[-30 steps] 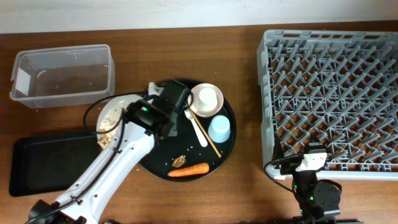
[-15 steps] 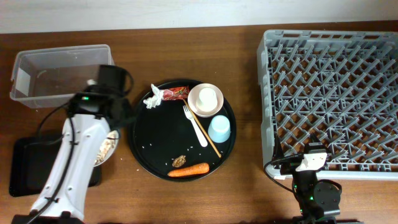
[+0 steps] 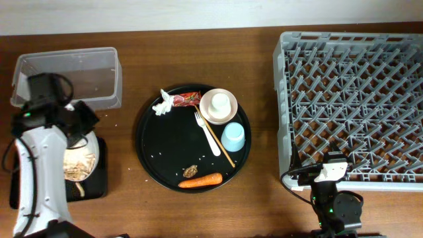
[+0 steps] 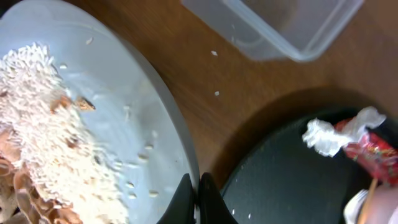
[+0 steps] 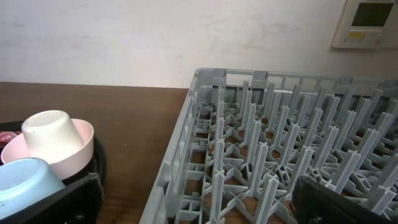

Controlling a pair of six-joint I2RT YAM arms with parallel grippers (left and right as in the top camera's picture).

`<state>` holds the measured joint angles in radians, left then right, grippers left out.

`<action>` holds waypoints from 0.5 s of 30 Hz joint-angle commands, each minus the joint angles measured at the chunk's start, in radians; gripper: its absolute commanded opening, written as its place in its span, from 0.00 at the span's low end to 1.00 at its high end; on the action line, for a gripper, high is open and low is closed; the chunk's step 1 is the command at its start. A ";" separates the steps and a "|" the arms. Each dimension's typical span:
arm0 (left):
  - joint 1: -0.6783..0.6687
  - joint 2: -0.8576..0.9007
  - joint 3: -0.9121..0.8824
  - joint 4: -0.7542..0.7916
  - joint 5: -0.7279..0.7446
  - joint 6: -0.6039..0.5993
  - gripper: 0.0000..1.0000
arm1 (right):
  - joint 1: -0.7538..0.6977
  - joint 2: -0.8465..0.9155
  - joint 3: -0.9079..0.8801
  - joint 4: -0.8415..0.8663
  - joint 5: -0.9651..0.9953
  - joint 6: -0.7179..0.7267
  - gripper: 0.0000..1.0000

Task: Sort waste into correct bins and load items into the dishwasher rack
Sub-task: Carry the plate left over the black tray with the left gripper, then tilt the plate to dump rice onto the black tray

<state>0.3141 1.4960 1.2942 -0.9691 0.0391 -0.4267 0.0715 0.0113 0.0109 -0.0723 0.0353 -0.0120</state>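
The rack (image 3: 350,99) at 3 o'clock holds nothing yet. The round tray (image 3: 172,152) has given up the plate (image 3: 84,157), which now hangs over the flat black tray (image 3: 98,186) at 8 o'clock. Its rice (image 3: 76,165) looks ready for tipping. On its rim the left gripper (image 4: 196,198) is pinched tight, while the right gripper (image 5: 199,199) is spread and empty.

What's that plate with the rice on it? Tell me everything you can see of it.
It is a round pale grey plate, smooth and glossy, carrying a heap of white rice mixed with brownish scraps, loose grains scattered beside it. The left gripper pinches its rim. Overhead, it is over the black tray, near the clear tub.
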 commanded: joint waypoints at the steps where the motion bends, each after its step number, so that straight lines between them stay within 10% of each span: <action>1: 0.085 -0.023 0.008 0.033 0.101 0.040 0.00 | -0.007 -0.008 -0.005 -0.007 -0.002 -0.007 0.99; 15: 0.312 -0.023 -0.090 0.126 0.432 0.084 0.00 | -0.007 -0.008 -0.005 -0.007 -0.002 -0.007 0.99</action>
<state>0.5865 1.4960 1.2076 -0.8463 0.3523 -0.3729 0.0715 0.0113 0.0109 -0.0723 0.0353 -0.0120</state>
